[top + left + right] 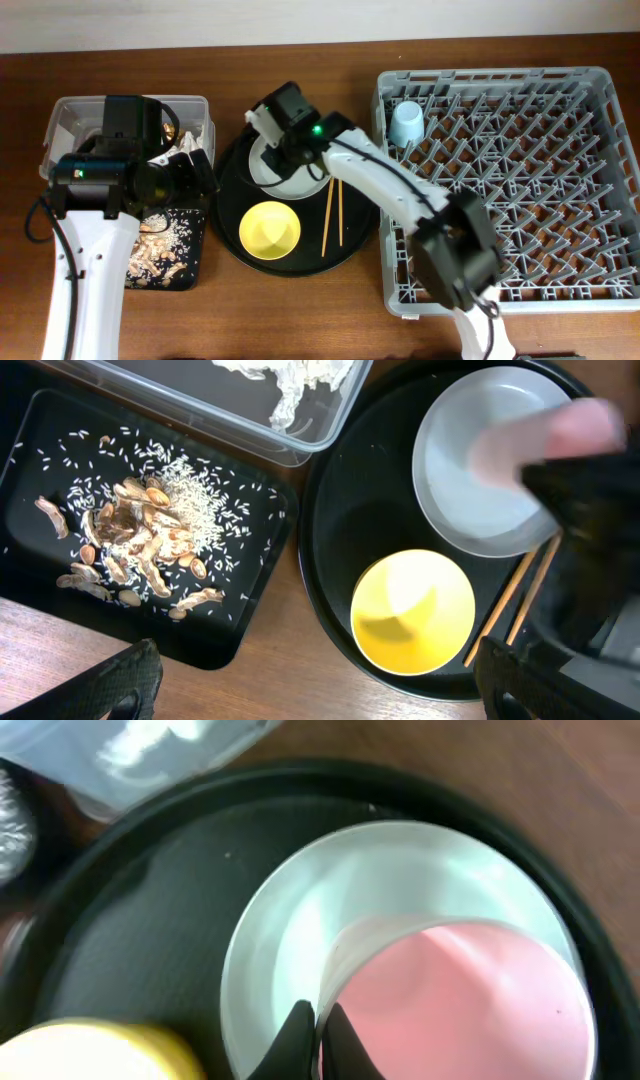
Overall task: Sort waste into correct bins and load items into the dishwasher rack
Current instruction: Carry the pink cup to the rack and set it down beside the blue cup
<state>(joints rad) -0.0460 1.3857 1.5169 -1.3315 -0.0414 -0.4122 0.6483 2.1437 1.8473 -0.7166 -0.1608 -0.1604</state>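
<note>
My right gripper (318,1032) is shut on the rim of the small pink cup (470,1000), which is over the pale grey plate (290,940) on the round black tray (230,215). In the overhead view the right gripper (278,128) hides the cup. The yellow bowl (270,228) and the chopsticks (332,215) lie on the same tray. The light-blue cup (407,123) stands in the grey rack (600,290). My left gripper (325,690) is open and empty above the table between the shallow black tray (40,420) of food scraps (140,540) and the yellow bowl (412,610).
The clear tub (60,115) at the back left holds white tissue (290,385). The shallow black tray (190,270) sits in front of it. The left arm hangs over both. The rack fills the right side of the table.
</note>
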